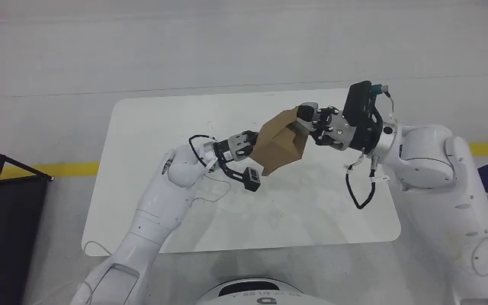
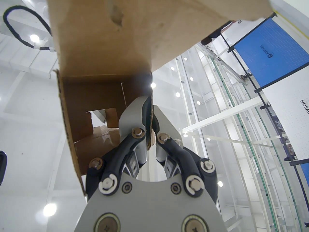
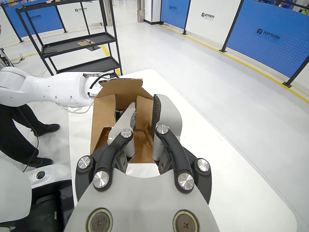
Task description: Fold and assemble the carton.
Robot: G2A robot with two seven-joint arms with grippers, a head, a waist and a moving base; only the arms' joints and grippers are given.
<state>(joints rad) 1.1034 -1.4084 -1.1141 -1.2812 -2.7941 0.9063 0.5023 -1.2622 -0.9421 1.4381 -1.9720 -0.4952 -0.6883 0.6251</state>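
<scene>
The brown carton [image 1: 280, 143] is held over the white table [image 1: 152, 152]. The left gripper [image 2: 150, 121] is clenched on one wall edge. The right gripper [image 3: 144, 112] is released, astride another wall.

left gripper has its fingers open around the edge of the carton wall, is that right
Not quite. The left gripper is not open: it is shut on the edge of the carton wall, pinching the cardboard between its fingers. The left wrist view shows this.
</scene>
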